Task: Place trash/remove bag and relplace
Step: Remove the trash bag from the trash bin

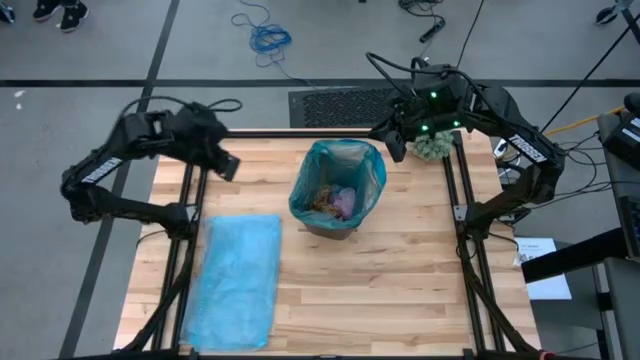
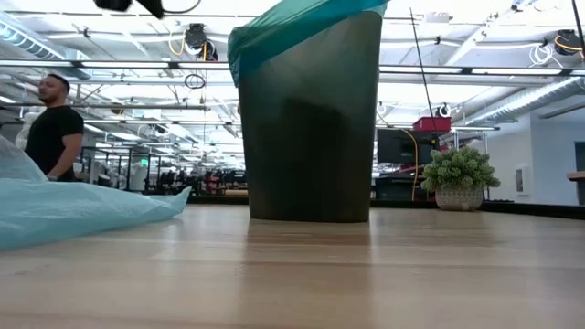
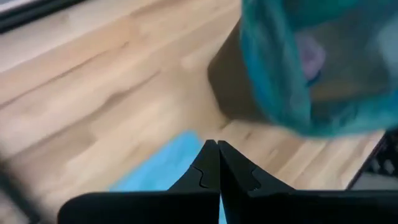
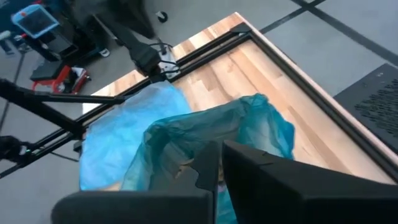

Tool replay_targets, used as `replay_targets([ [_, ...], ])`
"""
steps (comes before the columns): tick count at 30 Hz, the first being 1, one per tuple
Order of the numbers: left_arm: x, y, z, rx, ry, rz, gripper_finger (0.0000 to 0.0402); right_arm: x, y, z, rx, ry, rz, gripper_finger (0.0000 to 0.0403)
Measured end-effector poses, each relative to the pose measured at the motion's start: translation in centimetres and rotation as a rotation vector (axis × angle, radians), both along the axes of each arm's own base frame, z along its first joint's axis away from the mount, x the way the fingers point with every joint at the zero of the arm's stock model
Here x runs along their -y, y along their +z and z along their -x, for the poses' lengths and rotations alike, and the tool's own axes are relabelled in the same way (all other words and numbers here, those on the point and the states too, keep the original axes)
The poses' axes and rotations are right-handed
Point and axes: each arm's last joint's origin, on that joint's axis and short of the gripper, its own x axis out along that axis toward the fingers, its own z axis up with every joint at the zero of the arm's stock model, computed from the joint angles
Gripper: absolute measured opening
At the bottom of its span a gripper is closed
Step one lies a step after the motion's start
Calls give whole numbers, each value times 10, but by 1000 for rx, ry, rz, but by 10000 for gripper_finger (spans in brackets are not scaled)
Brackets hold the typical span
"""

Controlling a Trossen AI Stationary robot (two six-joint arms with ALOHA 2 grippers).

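A dark bin (image 1: 335, 228) lined with a teal bag (image 1: 340, 155) stands in the middle of the table and also shows in the low view (image 2: 311, 137). Trash (image 1: 335, 200) lies inside it: brown wads and a lilac piece (image 3: 309, 56). A spare light-blue bag (image 1: 238, 280) lies flat on the table's near left. My left gripper (image 1: 228, 167) hangs shut above the far left of the table, its fingertips (image 3: 217, 144) closed on nothing. My right gripper (image 1: 396, 150) hovers shut just beyond the bin's far right rim, with the bag's rim (image 4: 205, 127) below its fingertips (image 4: 221, 144).
A small potted plant (image 1: 432, 147) sits on the table's far right, close to my right gripper, and shows in the low view (image 2: 460, 174). Black frame rails (image 1: 190, 230) run along both sides of the table. A person (image 2: 55, 128) stands in the room behind.
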Motion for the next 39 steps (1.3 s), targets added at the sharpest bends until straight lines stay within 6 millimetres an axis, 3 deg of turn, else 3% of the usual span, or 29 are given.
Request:
replay_targets([
  [3,-3,-17,-7,156,30,-21,0,0,0,0,3,9,-11,24],
  [6,1,-37,0,303,68,13,0,-1,0,0,6,11,-27,28],
  [12,4,-99,3,401,144,234,0,-1,0,0,10,-7,-57,29],
  [18,-7,-139,-22,651,150,285,0,-1,0,0,16,-36,-101,29],
  [21,-12,-149,-31,758,152,292,0,-1,0,0,17,-45,-114,29],
  [26,-20,-166,-42,703,182,307,13,-1,0,0,18,-50,-124,29],
  [35,-31,-178,-72,766,66,351,122,-1,0,0,18,-48,-124,29],
  [39,-35,-193,-80,709,85,377,148,-1,0,0,18,-48,-124,29],
])
